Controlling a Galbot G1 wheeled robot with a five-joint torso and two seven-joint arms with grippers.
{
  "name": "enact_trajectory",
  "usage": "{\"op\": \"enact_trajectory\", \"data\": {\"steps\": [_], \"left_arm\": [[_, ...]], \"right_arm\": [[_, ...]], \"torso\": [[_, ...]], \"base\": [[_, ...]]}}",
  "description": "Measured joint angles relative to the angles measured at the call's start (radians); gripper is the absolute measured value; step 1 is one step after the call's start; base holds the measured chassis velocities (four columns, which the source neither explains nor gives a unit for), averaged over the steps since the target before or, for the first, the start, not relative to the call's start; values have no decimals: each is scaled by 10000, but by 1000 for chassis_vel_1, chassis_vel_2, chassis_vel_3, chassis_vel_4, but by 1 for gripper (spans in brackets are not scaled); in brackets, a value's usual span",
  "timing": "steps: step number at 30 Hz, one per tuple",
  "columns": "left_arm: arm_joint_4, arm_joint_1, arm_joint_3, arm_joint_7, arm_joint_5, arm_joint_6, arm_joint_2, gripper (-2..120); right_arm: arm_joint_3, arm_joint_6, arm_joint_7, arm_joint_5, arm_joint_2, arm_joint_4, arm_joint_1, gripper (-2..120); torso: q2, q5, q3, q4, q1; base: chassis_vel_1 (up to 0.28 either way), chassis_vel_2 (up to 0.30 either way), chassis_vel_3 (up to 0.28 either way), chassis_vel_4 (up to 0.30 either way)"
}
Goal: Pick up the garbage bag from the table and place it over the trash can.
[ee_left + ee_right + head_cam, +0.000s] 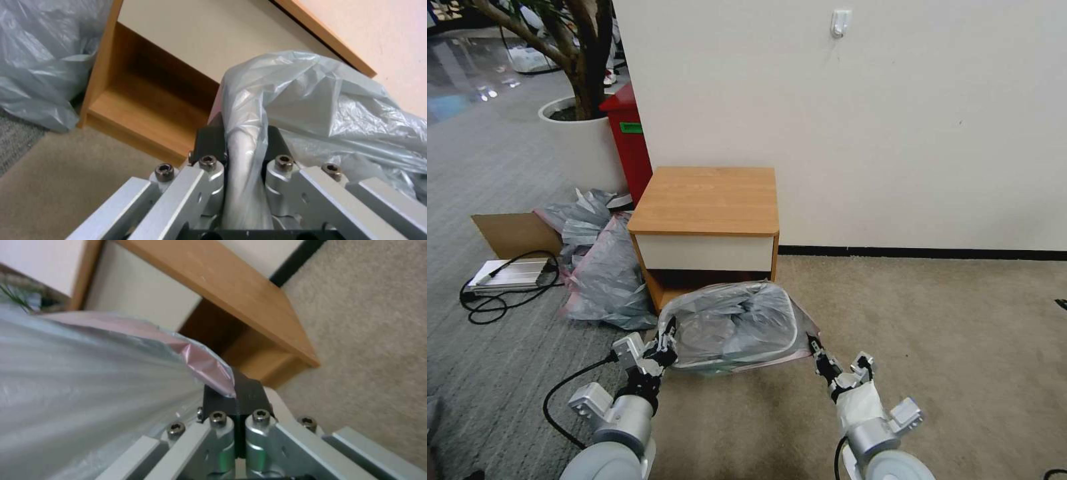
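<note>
Garbage bag (735, 325) sat stretched over the trash can (790, 340) on the carpet, directly in front of the counter (706, 199), mouth facing up. The bag's long axis ran left to right across the head view, from one pincer to the other. Grey film was crinkled and slumped inside the bin; the pink rim showed along the near edge and at the right corner. Left pincer (665, 342) was at the bag's left end, clamped on a twisted fold of grey plastic; in the left wrist view that fold (249, 133) ran up between the two dark pads and bulged above them. Right pincer (815, 349) was at the bag's right end, jaws pressed narrow on the pink edge; right wrist view showed the pink film (206, 365) ending on top of the dark fingertips (240, 396), the sheet pulled taut away from them. Both arms reached in low from the near side, with the bin between them. Counter top was bare wood, white drawer front below, open shelf at floor level just behind the bin. A heap of grey-pink bags (602, 267) lay left of the counter, touching its side.
</note>
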Motion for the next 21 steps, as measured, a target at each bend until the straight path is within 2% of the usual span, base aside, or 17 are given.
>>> {"op": "enact_trajectory", "data": {"steps": [4,11,16,18,21], "left_arm": [[-101,1,13,1,-235,103,-57,7],[-262,29,28,36,-469,265,-70,7],[-418,205,-26,315,-524,430,-101,7],[-425,246,-86,342,-404,427,-104,7],[-366,205,-176,312,-78,380,-42,7]], "right_arm": [[-29,54,-314,-679,93,-449,-62,0],[70,319,-418,-1003,131,-993,182,0],[221,379,-494,-1023,-36,-966,170,0],[301,360,-688,-1018,-142,-793,-10,2],[450,353,-1352,-1018,-326,-218,-570,15]], "torso": [[0,0,0,0,0],[0,1,0,0,0],[0,2,0,0,0],[0,3,0,0,0],[0,3,0,1,0]], "base": [[0,0,0,0],[0,0,0,0],[0,0,0,0],[0,0,0,0],[0,0,0,0]]}}
